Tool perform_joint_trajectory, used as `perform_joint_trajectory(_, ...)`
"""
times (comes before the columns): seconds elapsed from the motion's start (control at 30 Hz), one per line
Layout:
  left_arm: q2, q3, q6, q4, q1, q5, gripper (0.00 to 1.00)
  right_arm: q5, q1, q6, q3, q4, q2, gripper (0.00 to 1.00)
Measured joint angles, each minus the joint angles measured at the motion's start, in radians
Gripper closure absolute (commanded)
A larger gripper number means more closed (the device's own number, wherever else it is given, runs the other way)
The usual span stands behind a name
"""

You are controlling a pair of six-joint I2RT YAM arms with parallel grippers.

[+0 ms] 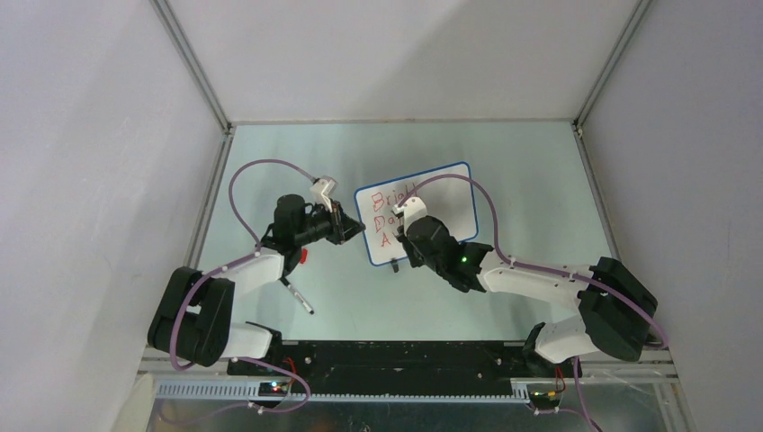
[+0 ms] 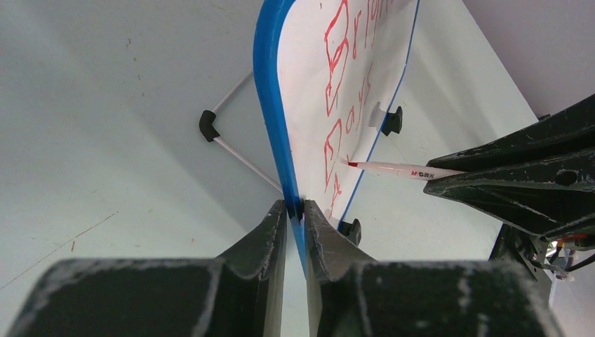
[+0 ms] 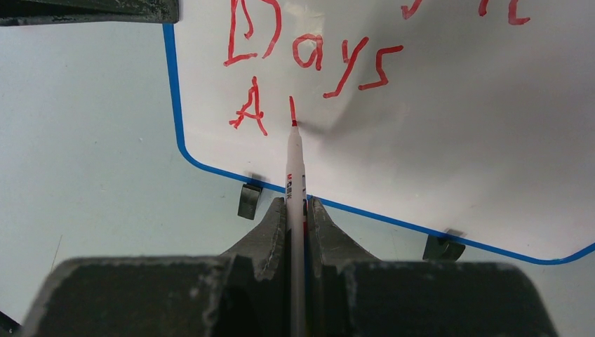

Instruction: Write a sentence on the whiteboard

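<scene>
The left arm (image 1: 236, 274) rises from the near-left corner of the bench (image 1: 522, 162), elbow folded, wrist reaching rightward. The left end effector (image 2: 295, 208) pinches the blue rim of the whiteboard (image 2: 309, 84). The right arm (image 1: 531, 277) stretches leftward from the near-right corner, forearm low. The right end effector (image 3: 296, 205) is clamped tight around a pen (image 3: 295, 158).

The small rectangular whiteboard (image 3: 456, 126) is showing a smooth, faintly glossy white face inside a thin blue plastic rim. The slim white marker (image 3: 295, 175) is looking like smooth plastic. The left tool (image 2: 295, 207) and the right tool (image 3: 297, 203) are appearing matt black, rough and scuffed. The pale green worktop (image 2: 105, 140) is looking matt, finely scratched.
</scene>
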Motion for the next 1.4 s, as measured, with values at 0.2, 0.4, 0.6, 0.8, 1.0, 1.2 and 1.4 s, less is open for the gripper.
perform_joint_trajectory(0.2, 0.0, 0.0, 0.0, 0.0, 0.0, 0.0, 0.82, 0.0, 0.002, 0.0, 0.0, -0.01, 0.0, 1.0)
perform_joint_trajectory(0.4, 0.0, 0.0, 0.0, 0.0, 0.0, 0.0, 0.82, 0.0, 0.011, 0.0, 0.0, -0.03, 0.008, 1.0)
perform_joint_trajectory(0.6, 0.0, 0.0, 0.0, 0.0, 0.0, 0.0, 0.82, 0.0, 0.016, 0.0, 0.0, -0.044, 0.011, 1.0)
perform_joint_trajectory(0.8, 0.0, 0.0, 0.0, 0.0, 0.0, 0.0, 0.82, 0.0, 0.016, 0.0, 0.0, -0.044, 0.011, 1.0)
perform_joint_trajectory(1.0, 0.0, 0.0, 0.0, 0.0, 0.0, 0.0, 0.82, -0.003, 0.013, -0.001, 0.01, -0.047, 0.014, 1.0)
perform_joint_trajectory(1.2, 0.0, 0.0, 0.0, 0.0, 0.0, 0.0, 0.82, -0.009, 0.008, -0.002, 0.027, -0.047, 0.02, 1.0)
perform_joint_trajectory(1.4, 0.0, 0.0, 0.0, 0.0, 0.0, 0.0, 0.82, -0.014, 0.005, -0.003, 0.028, -0.047, 0.02, 1.0)
